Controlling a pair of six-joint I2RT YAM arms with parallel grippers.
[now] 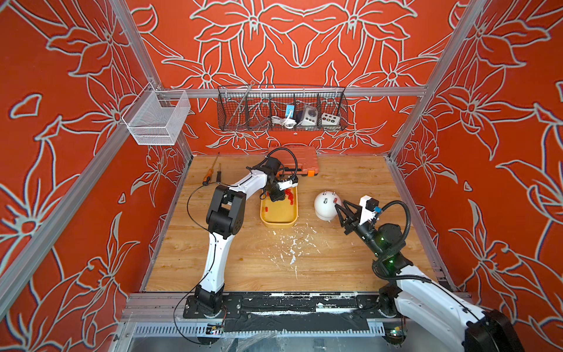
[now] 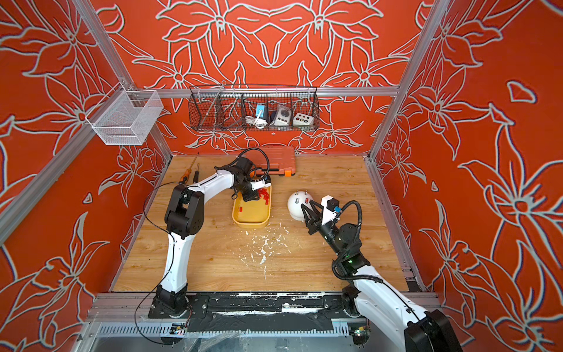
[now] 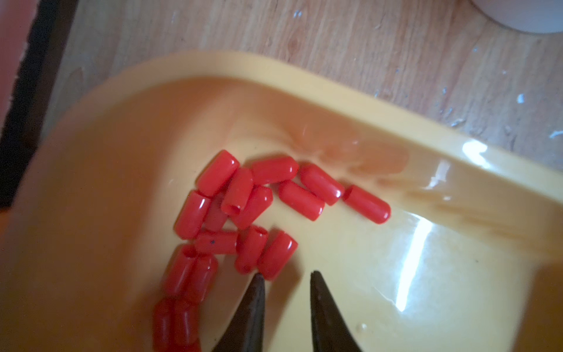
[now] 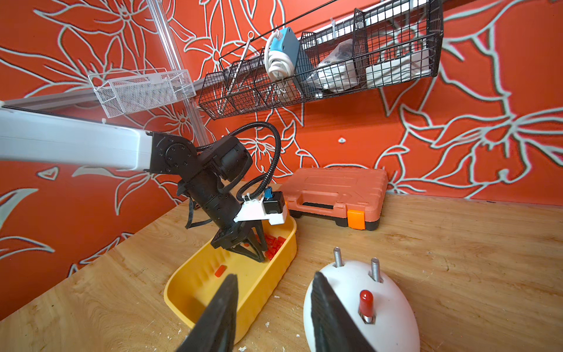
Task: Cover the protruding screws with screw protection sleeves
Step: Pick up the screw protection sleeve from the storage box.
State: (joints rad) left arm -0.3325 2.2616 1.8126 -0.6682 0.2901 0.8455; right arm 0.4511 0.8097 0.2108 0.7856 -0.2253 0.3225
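left jaws were down inside the yellow tray [image 3: 304,70], tips a little apart with nothing between them. one tip sat right at the edge of the heap of red screw protection sleeves [image 3: 240,195], lined up, i'd say, to pinch the nearest one off the pile. that heap was bunched at the tray's end nearest the orange tool case [image 4: 335,189]. one lone sleeve [image 4: 220,270] lay apart from it, nearer the tray's middle, and nothing else was in there.

just beside the tray on the counter [image 1: 243,243] stood the white dome [image 4: 396,304], close enough for short trips. one capped screw [image 4: 365,300] on it already wore red. two protruding screws [image 4: 337,257] stood bare, and a top view showed a third bare screw [image 1: 325,201] on the dome's tray side. so three to go, by my count.

right jaws hung at the dome's side away from the tray, apart and empty. they were probably there to steady it; touching or not, couldn't tell.
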